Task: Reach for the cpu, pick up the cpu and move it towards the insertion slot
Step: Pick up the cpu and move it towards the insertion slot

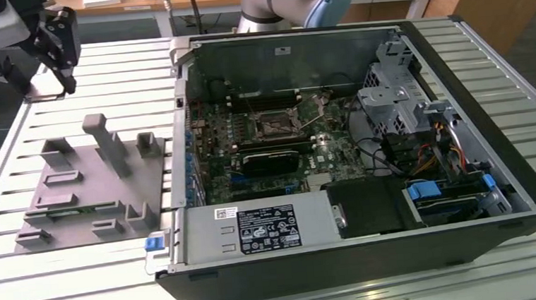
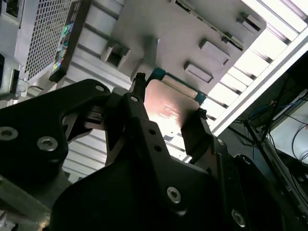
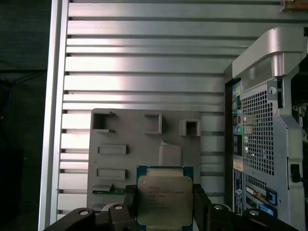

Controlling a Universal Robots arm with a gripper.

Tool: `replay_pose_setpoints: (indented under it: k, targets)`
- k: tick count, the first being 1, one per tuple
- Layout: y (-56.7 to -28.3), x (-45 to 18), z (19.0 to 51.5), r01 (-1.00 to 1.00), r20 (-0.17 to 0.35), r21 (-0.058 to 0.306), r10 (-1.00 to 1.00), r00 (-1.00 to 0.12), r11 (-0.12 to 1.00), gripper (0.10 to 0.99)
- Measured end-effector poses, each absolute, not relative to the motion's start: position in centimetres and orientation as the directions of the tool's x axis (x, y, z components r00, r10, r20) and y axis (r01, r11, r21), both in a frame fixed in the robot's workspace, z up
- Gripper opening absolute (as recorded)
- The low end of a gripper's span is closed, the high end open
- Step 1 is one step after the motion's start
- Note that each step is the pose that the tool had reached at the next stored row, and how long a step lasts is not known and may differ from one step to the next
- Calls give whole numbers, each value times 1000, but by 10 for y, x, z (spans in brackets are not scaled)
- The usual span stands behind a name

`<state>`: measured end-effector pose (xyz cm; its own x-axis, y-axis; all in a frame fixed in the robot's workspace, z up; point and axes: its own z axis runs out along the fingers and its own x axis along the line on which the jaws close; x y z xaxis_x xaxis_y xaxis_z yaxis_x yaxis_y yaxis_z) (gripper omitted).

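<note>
Evidently mid-carry, by judgement. Exterior view: shows the gripper [image 1: 63,78] high beside the grey fixture plate [image 1: 96,192], well apart from the insertion slot [image 1: 274,125]. Second wrist view: shows jaws clamped on the cpu [image 2: 168,108]. First wrist view: confirms it, plate beneath. Calls for level travel slotward.

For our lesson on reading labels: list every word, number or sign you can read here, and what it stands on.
No text is readable; print shows here:
The cpu, held in the claw: faint lines on its metal top, blurred.
The black label on the power supply: too small.
The white sticker beside it: too small.
The stickers on the computer case back: blurred.
</note>
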<state>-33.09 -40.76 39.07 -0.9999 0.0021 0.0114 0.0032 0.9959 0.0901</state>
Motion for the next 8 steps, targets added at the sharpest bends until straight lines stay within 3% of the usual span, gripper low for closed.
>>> replay_pose_setpoints:
  k: [8]
  targets:
    - [-408, -295, 391, 3, 12, 91, 2, -1000, 996, 545]
